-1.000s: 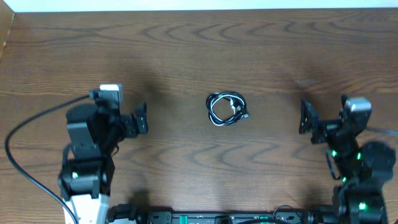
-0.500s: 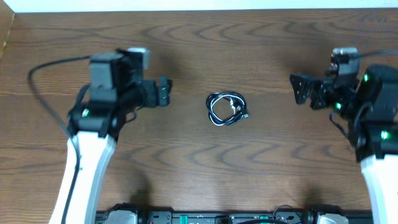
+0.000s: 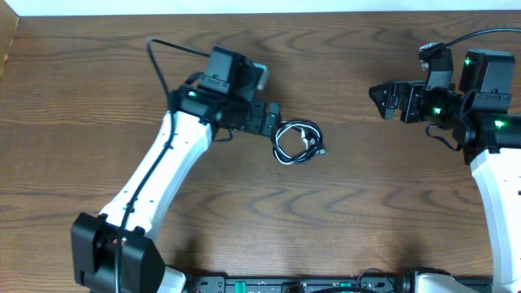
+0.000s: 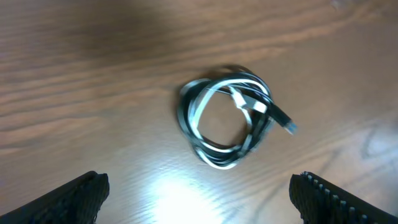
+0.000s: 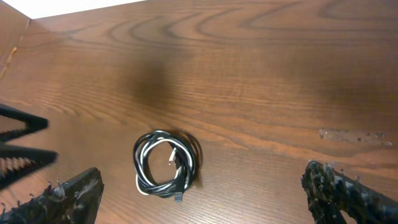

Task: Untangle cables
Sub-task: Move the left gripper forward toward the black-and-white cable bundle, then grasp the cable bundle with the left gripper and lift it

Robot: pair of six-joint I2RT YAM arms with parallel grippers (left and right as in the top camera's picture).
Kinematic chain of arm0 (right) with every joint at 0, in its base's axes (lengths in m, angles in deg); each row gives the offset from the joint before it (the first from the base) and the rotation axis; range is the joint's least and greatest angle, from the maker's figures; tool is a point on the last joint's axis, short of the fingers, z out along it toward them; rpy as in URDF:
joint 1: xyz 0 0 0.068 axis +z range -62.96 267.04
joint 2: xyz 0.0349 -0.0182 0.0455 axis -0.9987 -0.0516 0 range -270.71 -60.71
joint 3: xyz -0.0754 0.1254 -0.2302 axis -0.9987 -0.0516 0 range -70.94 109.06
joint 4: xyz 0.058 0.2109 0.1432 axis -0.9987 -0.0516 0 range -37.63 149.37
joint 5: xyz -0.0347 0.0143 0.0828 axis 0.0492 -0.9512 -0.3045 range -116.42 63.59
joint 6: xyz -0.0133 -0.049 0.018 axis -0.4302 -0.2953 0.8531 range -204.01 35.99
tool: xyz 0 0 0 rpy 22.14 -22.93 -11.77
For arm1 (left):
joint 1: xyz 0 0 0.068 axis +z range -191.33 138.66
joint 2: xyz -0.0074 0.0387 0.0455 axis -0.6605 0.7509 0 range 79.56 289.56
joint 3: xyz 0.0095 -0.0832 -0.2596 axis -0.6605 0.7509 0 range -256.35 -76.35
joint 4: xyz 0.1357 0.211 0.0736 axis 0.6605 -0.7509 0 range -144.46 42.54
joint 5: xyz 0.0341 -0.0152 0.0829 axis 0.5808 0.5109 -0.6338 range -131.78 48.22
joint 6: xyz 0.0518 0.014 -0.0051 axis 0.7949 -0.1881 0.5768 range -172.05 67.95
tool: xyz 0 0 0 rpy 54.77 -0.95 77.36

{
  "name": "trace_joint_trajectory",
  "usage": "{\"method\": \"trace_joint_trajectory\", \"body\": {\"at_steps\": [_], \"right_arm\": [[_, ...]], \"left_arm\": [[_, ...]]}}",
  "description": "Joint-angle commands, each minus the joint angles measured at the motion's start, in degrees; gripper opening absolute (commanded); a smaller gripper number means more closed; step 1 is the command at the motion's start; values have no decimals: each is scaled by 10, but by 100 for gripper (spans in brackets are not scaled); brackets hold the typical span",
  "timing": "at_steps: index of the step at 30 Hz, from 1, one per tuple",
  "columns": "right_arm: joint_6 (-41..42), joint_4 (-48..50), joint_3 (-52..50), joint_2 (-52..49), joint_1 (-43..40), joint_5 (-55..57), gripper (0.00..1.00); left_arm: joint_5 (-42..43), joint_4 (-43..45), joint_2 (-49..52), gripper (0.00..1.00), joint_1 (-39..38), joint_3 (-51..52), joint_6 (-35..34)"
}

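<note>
Cables (image 3: 298,143): thin, glossy cords, black with one white strand, wound into a small, loose, near-round ring. You will find it lying flat at the centre of the overhead frame, on the table (image 3: 244,212), whose top is dark brown wood grain with a soft sheen.

Orientation: in the overhead view a dark plug end juts from the ring toward the lower right. In the left wrist view the cables (image 4: 230,124) point that plug right and slightly down. In the right wrist view the cables (image 5: 166,165) stand a little taller than wide, plug end downward.

Left gripper (image 3: 267,120): black, just beside the ring's upper left edge. It is not touching the ring. Its own view shows the left gripper (image 4: 199,199) with jaws spread wide, holding nothing.

Right gripper (image 3: 383,99): upper right of the overhead frame, well apart from the ring. In its own view the right gripper (image 5: 202,196) has rough-edged black fingers, parted wide and empty.
</note>
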Motion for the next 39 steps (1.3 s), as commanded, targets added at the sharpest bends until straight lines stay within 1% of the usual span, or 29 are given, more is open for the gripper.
{"method": "trace_joint_trajectory", "body": {"at_steps": [1, 2, 3, 4, 5, 6, 7, 9, 12, 14, 17, 19, 25, 29, 32, 35, 39], "right_arm": [[-9, 2, 12, 0, 3, -20, 99], [-9, 2, 11, -1, 3, -20, 99], [-9, 2, 10, -2, 3, -19, 98], [-9, 1, 9, -3, 3, -19, 96], [-9, 1, 9, -5, 3, -19, 95], [-9, 1, 8, -9, 3, -20, 93], [-9, -1, 8, -11, 3, -19, 91], [-9, -3, 7, -14, 3, -19, 89], [-9, -3, 7, -18, 3, -19, 88], [-9, -3, 7, -19, 3, -19, 88], [-9, -3, 7, -19, 3, -13, 87], [-9, -3, 7, -19, 3, -13, 87], [-9, -3, 7, -19, 3, -13, 86], [-9, -3, 7, -19, 3, -13, 86], [-9, -3, 7, -19, 3, -9, 87], [-9, -3, 7, -19, 3, -9, 87], [-9, -3, 7, -19, 3, -9, 87]], "left_arm": [[15, 3, 10, 98, -16, -9, -9], [8, 8, 16, 99, -19, -9, -9], [1, 13, 23, 85, -21, -9, -17], [-13, 17, 32, 79, -21, -9, -40], [-37, 18, 41, 76, -21, -9, -75], [-78, 17, 58, 75, -21, -9, -142], [-96, 17, 71, 74, -21, -8, -175], [-99, 25, 96, 74, -21, -9, -210], [-99, 43, 132, 73, -21, -9, -239], [-97, 61, 153, 70, -21, -9, -241], [-98, 87, 176, 53, -21, -9, -240], [-97, 103, 191, 48, -21, -9, -240], [-69, 115, 222, 48, -21, -9, -239], [-67, 116, 228, 48, -21, -8, -229], [-52, 124, 228, 48, -21, -8, -197], [-15, 133, 228, 47, -21, -8, -155], [-5, 134, 229, 48, -21, -8, -132]]}}
